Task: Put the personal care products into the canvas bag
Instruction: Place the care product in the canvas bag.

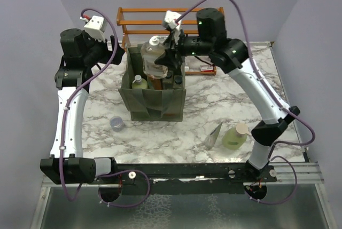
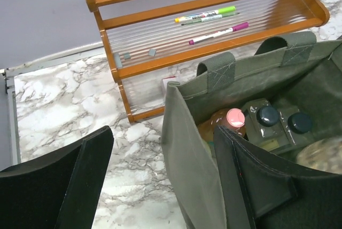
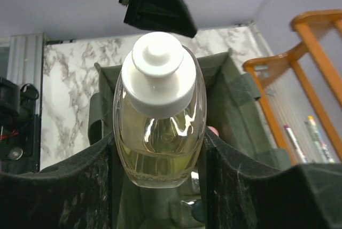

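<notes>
The olive canvas bag [image 1: 160, 98] stands open mid-table. My right gripper [image 1: 169, 59] is shut on a clear bottle of yellowish liquid with a white cap [image 3: 159, 127] and holds it upright over the bag's mouth. My left gripper [image 2: 163, 149] is open and is held in the air to the left of the bag, both fingers outside it. Inside the bag are an orange bottle with a pink cap [image 2: 235, 118], clear bottles with black caps [image 2: 267, 116] and a pale green bottle [image 1: 140, 82]. Another pale green bottle [image 1: 235, 137] and a grey pouch [image 1: 215, 134] lie on the table at the front right.
The wooden slatted rack [image 1: 160, 18] stands behind the bag, with green and pink marker pens [image 2: 206, 16] on it. A lavender cup [image 1: 117, 124] sits at the front left of the bag. A small red and white item [image 1: 206, 68] lies by the rack's right foot.
</notes>
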You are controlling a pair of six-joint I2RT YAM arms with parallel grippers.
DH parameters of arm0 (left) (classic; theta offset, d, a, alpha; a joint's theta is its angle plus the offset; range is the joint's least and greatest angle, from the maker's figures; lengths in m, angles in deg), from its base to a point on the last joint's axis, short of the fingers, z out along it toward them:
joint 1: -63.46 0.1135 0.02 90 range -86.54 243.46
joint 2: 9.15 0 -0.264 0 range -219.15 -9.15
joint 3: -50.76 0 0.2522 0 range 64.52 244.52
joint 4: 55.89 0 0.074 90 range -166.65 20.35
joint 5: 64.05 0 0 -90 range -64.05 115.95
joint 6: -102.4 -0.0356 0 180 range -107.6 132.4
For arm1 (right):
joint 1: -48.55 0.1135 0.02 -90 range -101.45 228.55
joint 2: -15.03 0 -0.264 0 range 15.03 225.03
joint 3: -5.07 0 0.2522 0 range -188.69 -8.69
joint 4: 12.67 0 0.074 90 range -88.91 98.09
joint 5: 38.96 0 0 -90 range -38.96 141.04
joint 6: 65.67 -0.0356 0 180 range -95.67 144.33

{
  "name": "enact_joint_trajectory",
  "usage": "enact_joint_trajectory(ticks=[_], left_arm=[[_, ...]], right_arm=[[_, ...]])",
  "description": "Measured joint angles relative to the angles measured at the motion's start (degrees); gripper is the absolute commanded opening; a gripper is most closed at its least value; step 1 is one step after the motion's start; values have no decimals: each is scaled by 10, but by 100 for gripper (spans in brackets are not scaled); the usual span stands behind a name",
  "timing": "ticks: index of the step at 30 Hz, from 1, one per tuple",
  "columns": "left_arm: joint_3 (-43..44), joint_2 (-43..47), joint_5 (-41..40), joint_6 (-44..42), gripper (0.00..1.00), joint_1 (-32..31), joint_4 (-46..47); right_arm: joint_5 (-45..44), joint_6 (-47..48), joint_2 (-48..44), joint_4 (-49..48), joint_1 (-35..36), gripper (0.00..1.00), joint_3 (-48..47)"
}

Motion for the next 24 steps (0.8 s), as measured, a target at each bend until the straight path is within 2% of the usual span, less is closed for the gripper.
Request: enact_joint_trajectory(ticks=[9, 17, 24], left_arm=[[-13, 24, -19, -1, 78, 10, 3], [-15, 32, -19, 0, 78, 24, 11], [-18, 35, -16, 0, 78, 25, 16]], right_arm=[[20, 34, 92, 7, 32, 2, 12], [49, 92, 97, -20, 32, 2, 110], [63, 120, 108, -43, 32, 2, 141]])
